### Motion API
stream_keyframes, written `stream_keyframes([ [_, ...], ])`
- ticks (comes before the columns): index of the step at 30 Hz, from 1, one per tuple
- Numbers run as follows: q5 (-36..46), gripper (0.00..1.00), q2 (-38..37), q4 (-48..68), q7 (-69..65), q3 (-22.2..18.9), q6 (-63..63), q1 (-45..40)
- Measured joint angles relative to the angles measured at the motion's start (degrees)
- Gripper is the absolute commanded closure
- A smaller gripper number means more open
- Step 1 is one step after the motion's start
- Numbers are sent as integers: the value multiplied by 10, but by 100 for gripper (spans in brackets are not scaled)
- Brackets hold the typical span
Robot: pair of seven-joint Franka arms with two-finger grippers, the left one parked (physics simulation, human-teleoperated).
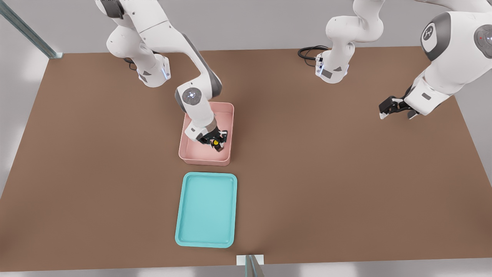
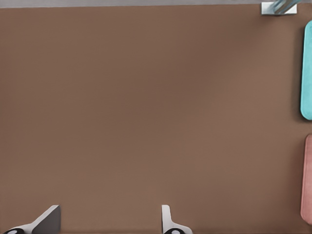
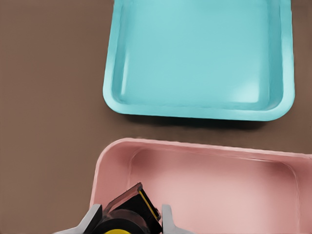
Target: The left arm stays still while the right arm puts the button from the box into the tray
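My gripper (image 1: 217,145) hangs over the near part of the pink box (image 1: 203,159), towards its side on the front view's right. It is shut on the button (image 1: 216,142). In the right wrist view the dark block with its yellow cap, the button (image 3: 127,212), sits tilted between the two fingers (image 3: 92,219) of the gripper (image 3: 130,225), held above the box (image 3: 219,190) floor. The teal tray (image 1: 207,209) lies just in front of the box with a small gap, and the tray (image 3: 200,58) holds nothing. Edges of the tray (image 2: 307,73) and the box (image 2: 308,180) show in the left wrist view.
Brown table (image 1: 346,173) under everything. A black cable (image 1: 309,52) coils by the far arm base. A metal post (image 1: 251,265) stands at the table's near edge, just past the tray. The parked arm's gripper (image 1: 398,107) hovers at the front view's right.
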Motion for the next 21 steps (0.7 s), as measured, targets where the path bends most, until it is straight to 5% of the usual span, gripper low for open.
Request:
stream_keyframes([
  [10,119,51,322,436,-90,4,-107,-180],
  [11,124,4,340,460,-99,4,-113,-190],
  [15,148,0,360,507,-129,5,-151,-207],
  [17,132,0,292,513,-139,1,-211,-194],
  [19,26,0,130,484,-149,6,-311,-196],
  [21,-43,0,-18,401,-165,61,-392,-334],
])
